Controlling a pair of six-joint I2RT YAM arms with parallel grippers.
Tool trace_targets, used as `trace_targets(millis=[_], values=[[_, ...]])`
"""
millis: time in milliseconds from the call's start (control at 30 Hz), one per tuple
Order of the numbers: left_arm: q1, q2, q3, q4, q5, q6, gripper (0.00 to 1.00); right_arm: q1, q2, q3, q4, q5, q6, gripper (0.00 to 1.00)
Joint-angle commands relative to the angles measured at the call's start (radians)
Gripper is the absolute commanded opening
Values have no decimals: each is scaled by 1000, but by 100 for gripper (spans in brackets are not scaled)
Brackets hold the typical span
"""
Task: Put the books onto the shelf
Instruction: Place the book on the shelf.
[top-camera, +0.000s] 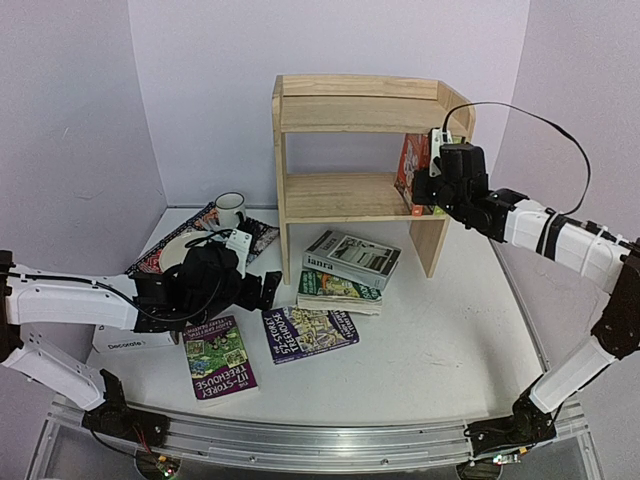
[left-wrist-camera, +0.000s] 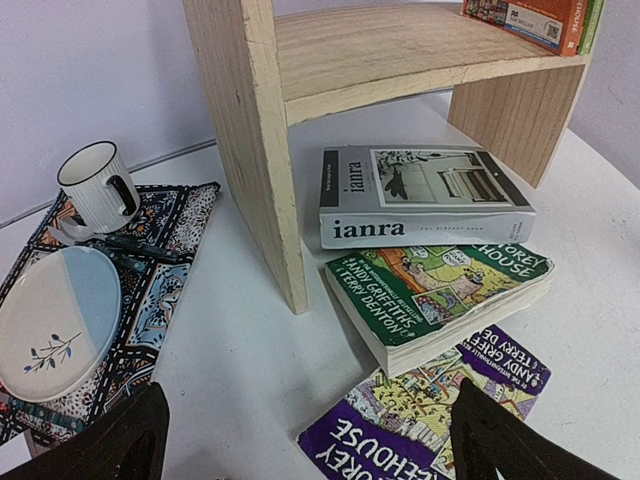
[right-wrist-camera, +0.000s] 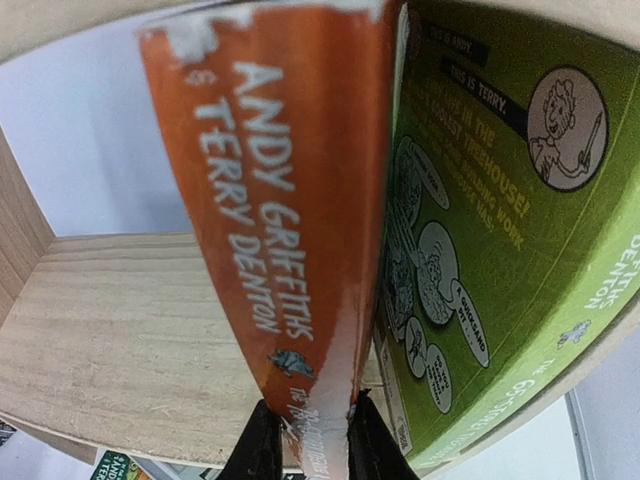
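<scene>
The pine shelf (top-camera: 355, 100) stands at the back. My right gripper (top-camera: 430, 185) (right-wrist-camera: 305, 420) is shut on the spine of an orange book (top-camera: 412, 165) (right-wrist-camera: 280, 220), which stands on the lower tier against a light green book (right-wrist-camera: 500, 230). On the table lie the grey-white ianra book (top-camera: 352, 255) (left-wrist-camera: 420, 195), a green book (top-camera: 338, 290) (left-wrist-camera: 440, 290) beneath it, a dark purple book (top-camera: 310, 332) (left-wrist-camera: 430, 420), a purple book (top-camera: 218, 358) and the white Decorate book (top-camera: 130, 340). My left gripper (top-camera: 268, 290) (left-wrist-camera: 312, 390) hovers open at the dark purple book's left end, holding nothing.
A patterned placemat (top-camera: 160, 255) (left-wrist-camera: 160, 250) lies left of the shelf with a white mug (top-camera: 230, 208) (left-wrist-camera: 100, 185) and a blue-white plate (top-camera: 185, 245) (left-wrist-camera: 55, 320) on it. The shelf's left side panel (left-wrist-camera: 250, 130) stands just ahead of my left gripper.
</scene>
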Motion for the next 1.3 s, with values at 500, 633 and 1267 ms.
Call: trace_targets(millis=[500, 633, 1267], values=[[5, -30, 14, 11, -18, -20, 99, -66, -21, 33, 61, 24, -22, 7], [4, -30, 13, 10, -18, -21, 99, -77, -24, 33, 57, 23, -20, 7], [5, -30, 14, 9, -16, -21, 99, -95, -49, 4, 42, 76, 51, 10]])
